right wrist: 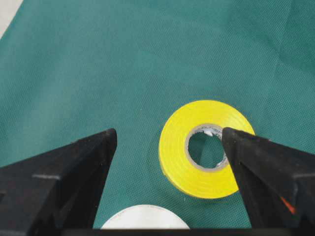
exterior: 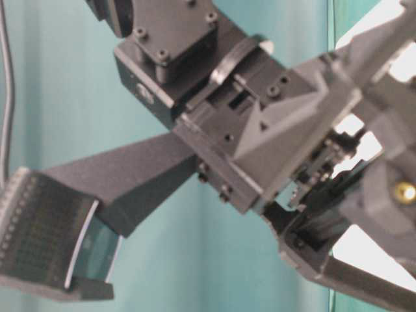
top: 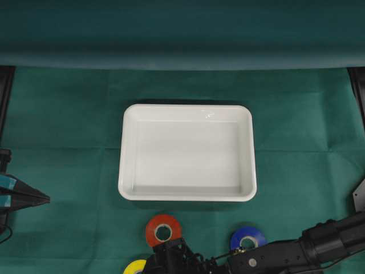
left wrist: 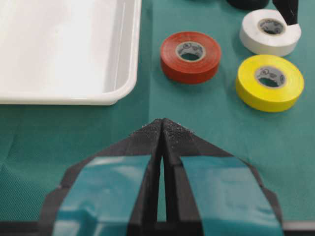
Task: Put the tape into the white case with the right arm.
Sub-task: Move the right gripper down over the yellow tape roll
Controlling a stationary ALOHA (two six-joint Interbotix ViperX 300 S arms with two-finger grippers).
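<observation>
One light, stiff yellow roll (right wrist: 205, 148) lies flat under the wide-open right tool (right wrist: 170, 147); pinching across its rim, one finger in the core, looks surest.

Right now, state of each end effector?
Left end effector: closed, holding nothing.
Right end effector: open, holding nothing, over the yellow tape.
</observation>
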